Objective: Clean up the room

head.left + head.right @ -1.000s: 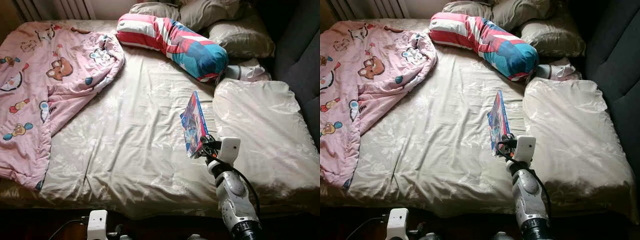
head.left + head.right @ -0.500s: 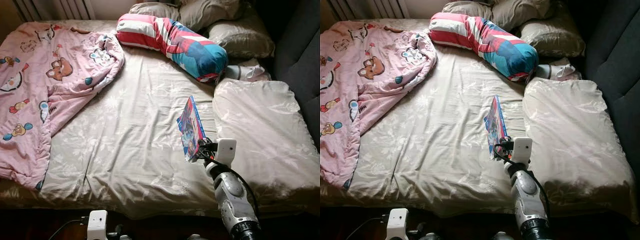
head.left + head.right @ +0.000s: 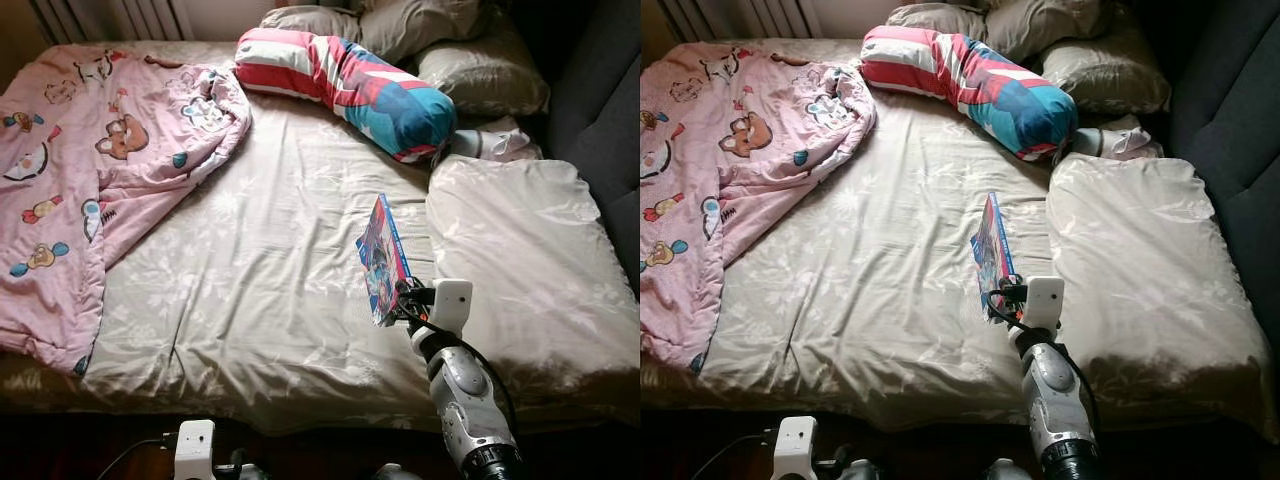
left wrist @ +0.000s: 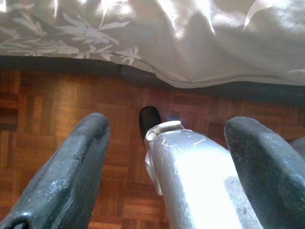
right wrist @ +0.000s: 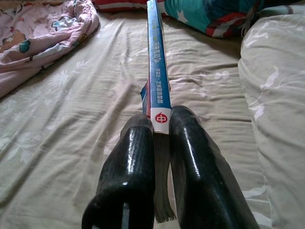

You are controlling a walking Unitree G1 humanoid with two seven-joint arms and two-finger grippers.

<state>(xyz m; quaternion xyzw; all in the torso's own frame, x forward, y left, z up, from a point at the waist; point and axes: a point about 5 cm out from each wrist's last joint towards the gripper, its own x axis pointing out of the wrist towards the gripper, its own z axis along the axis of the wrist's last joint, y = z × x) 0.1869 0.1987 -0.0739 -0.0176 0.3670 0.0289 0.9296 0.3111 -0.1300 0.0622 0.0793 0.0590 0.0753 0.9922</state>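
Book [image 5: 157,71] upright on edge, clamped between right pincer [image 5: 161,138] fingers, above the bed [image 3: 260,260].

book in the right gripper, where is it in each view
Left eye view: book right of centre, above the right gripper.
Right eye view: centre.
Right wrist view: edge-on, top centre.
Left wrist view: not in it.
Shared landmark: striped bolster pillow.

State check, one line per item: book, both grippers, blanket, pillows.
book: gripped on edge, lifted above the bed sheet
right gripper: shut on the book
left gripper: open, low over the wood floor
pink blanket: crumpled on the bed
striped pillow: lying near the headboard
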